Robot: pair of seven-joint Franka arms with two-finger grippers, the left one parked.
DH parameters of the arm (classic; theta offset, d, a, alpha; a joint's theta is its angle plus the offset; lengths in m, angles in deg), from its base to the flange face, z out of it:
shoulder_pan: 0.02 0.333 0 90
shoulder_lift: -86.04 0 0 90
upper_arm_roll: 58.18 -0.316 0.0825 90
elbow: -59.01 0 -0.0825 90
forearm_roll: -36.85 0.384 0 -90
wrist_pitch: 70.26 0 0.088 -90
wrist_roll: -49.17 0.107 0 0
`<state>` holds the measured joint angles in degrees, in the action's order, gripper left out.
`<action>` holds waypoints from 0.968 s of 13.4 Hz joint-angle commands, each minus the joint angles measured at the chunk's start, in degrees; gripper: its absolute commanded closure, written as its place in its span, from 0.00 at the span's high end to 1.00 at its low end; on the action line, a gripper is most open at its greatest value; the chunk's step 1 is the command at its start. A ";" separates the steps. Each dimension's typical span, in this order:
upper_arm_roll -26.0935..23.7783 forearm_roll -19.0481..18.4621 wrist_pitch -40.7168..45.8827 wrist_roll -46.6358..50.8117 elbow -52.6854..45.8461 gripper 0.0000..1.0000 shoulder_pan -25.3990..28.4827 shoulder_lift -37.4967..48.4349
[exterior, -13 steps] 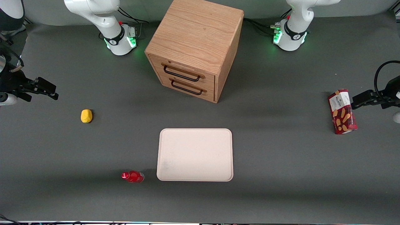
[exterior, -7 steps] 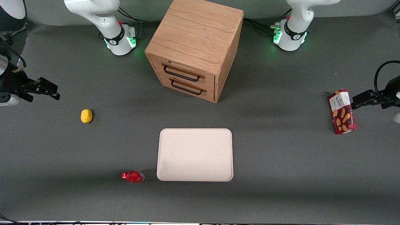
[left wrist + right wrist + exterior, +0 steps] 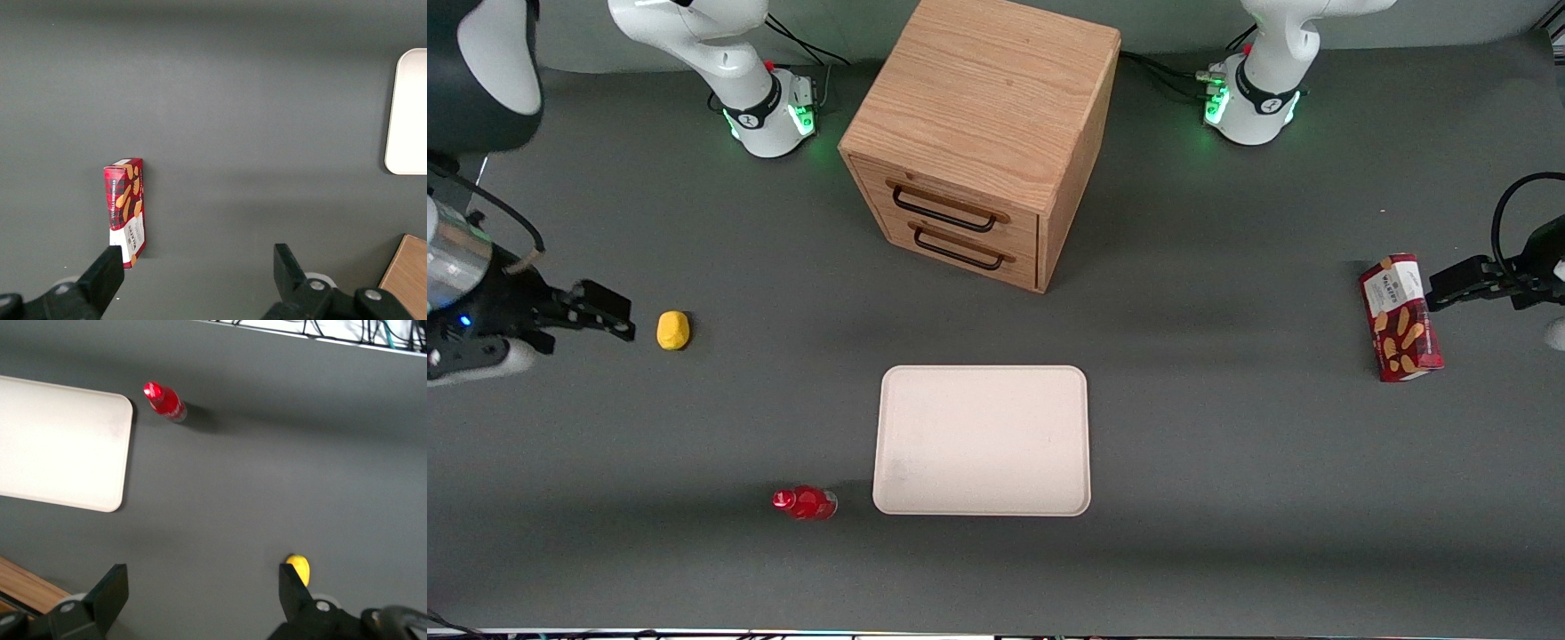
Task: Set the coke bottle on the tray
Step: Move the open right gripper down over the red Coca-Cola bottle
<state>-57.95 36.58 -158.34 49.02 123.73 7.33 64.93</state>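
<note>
- Count: one coke bottle (image 3: 805,502), one tray (image 3: 983,440), one yellow lump (image 3: 672,330), one red snack box (image 3: 1400,317), one wooden drawer cabinet (image 3: 983,133) with two drawers, each with one dark handle.
- Coke bottle: small, red body, red cap, clear base. Stands on the grey worktop (image 3: 1227,444), casting a short shadow. Far smaller than the tray.
- Bottle position, landmark = tray: just beside the tray's short edge on the working arm's end, level with the tray corner nearest the front camera. A narrow strip of worktop shows between them; not touching. Same gap visible in the right wrist view, bottle (image 3: 164,401) next to the tray's rounded corner (image 3: 100,453).
- Tray: flat, pale cream-pink, rounded corners, low rim, nothing on it. Lies in front of the cabinet, nearer the front camera than it.
- Gripper (image 3: 600,318): toward the working arm's end of the worktop from the tray, farther from the front camera than the bottle, high above the yellow lump.
- Fingers (image 3: 110,590): spread apart, released, gripping nothing. Bottle well apart from them, not between them; the yellow lump (image 3: 299,568) lies far below the fingertips.
- Snack box: well apart from the tray, toward the parked arm's end.
</note>
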 commanded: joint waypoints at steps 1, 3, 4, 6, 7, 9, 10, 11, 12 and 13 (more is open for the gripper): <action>0.47 0.71 4.33 3.91 -14.87 1.00 3.01 -11.30; 0.38 0.71 3.98 5.76 -20.57 1.00 4.16 -16.21; 0.38 0.71 3.63 5.86 -23.56 1.00 4.68 -18.76; 0.29 0.79 2.67 6.90 -26.05 1.00 5.65 -20.98; 0.12 0.88 1.44 6.83 -26.05 1.00 5.74 -21.33; -1.55 0.88 -1.20 6.82 -26.05 1.00 5.66 -22.47; -1.64 0.88 -2.95 6.82 -26.05 1.00 5.66 -23.43; -1.81 0.88 -4.18 6.91 -25.97 1.00 5.74 -23.79; -1.99 0.88 -4.81 6.91 -25.88 1.00 5.74 -24.14; -2.17 0.88 -5.07 6.91 -25.79 1.00 5.74 -24.23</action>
<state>-59.84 36.61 -163.03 54.50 100.87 12.91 42.54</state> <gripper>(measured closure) 0.000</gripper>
